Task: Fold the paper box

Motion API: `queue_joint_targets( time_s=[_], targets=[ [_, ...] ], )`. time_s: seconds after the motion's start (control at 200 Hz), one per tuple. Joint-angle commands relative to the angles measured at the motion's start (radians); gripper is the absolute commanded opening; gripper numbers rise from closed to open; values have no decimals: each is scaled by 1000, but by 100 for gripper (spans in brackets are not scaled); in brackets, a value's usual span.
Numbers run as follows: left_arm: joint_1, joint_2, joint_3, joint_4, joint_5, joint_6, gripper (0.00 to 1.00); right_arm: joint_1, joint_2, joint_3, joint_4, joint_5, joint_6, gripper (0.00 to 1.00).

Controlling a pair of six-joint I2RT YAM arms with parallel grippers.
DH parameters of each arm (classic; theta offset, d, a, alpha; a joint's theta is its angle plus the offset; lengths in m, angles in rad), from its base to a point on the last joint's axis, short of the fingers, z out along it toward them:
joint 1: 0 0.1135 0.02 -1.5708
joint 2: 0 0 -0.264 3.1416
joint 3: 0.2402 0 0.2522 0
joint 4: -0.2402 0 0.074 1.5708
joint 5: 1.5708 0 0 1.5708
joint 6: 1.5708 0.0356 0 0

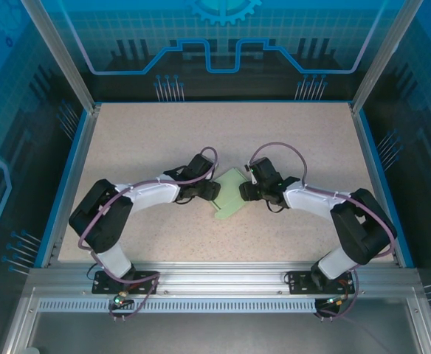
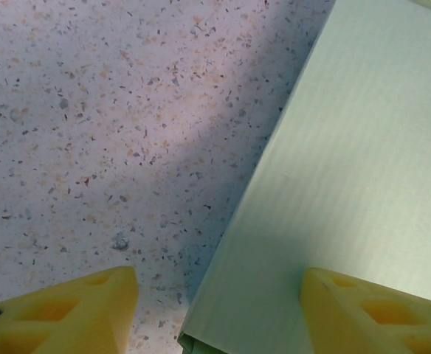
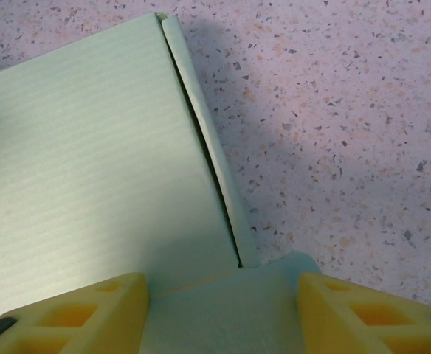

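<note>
The paper box is a pale mint-green, flat, folded rectangle lying on the speckled table between both grippers. My left gripper meets it from the left and my right gripper from the right. In the left wrist view, the left gripper is open; its yellow fingers straddle the long edge of the paper box, the right one over the card. The right gripper is open too, with an end flap of the paper box lying between and under its fingertips. A narrow side flap stands slightly ajar.
The speckled tabletop is bordered by a blue rim and clear enclosure walls. Cables loop over both arms near the wrists.
</note>
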Motion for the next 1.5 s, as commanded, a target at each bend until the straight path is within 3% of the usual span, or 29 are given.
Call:
queue_joint_targets(
  time_s=[0.0,0.37,0.495,0.66,0.89,1.086,1.496],
  targets=[
    [-11,47,10,-42,-27,40,62,-15,44,18,-62,15,-24,57],
    [2,-68,54,16,-73,32,64,8,-82,159,-238,34,-118,62],
    [58,-61,72,22,80,-1,65,37,-147,147,-324,9,-97,63],
    [123,20,136,-18,282,-54,65,40,-196,108,-423,-159,-36,64],
    [176,119,201,-55,436,-82,65,-23,-154,6,-303,-420,47,67],
    [175,152,217,-99,512,-69,65,-99,-66,11,-187,-550,67,67],
    [166,70,37,58,704,-190,64,-298,175,238,-163,-656,26,65]
  ],
)
